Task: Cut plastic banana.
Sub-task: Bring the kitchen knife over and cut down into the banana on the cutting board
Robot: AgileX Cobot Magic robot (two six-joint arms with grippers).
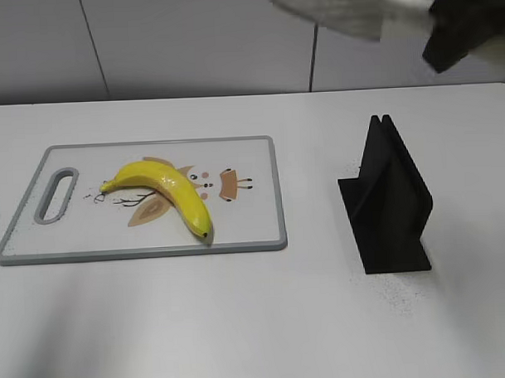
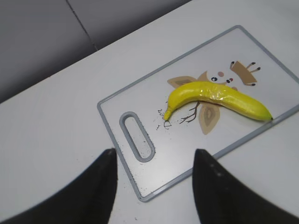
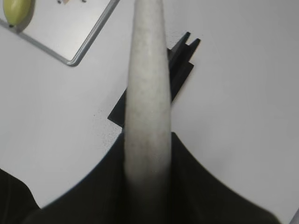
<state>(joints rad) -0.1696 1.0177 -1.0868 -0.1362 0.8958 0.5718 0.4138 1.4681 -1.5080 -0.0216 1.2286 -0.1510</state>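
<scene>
A yellow plastic banana (image 1: pixel 165 192) lies whole on a white cutting board (image 1: pixel 254 230) with a grey rim and a handle slot at its left end. It also shows in the left wrist view (image 2: pixel 219 99) on the board (image 2: pixel 196 154). My left gripper (image 2: pixel 154 186) is open and empty, above the board's near corner by the handle. My right gripper (image 3: pixel 147 163) is shut on a pale knife (image 3: pixel 147 84), held high at the top right of the exterior view (image 1: pixel 346 11), blurred. The banana's tip (image 3: pixel 16 11) shows in the right wrist view.
A black knife stand (image 1: pixel 390 201) sits on the white table right of the board, also under the knife in the right wrist view (image 3: pixel 180 65). A grey panelled wall runs along the back.
</scene>
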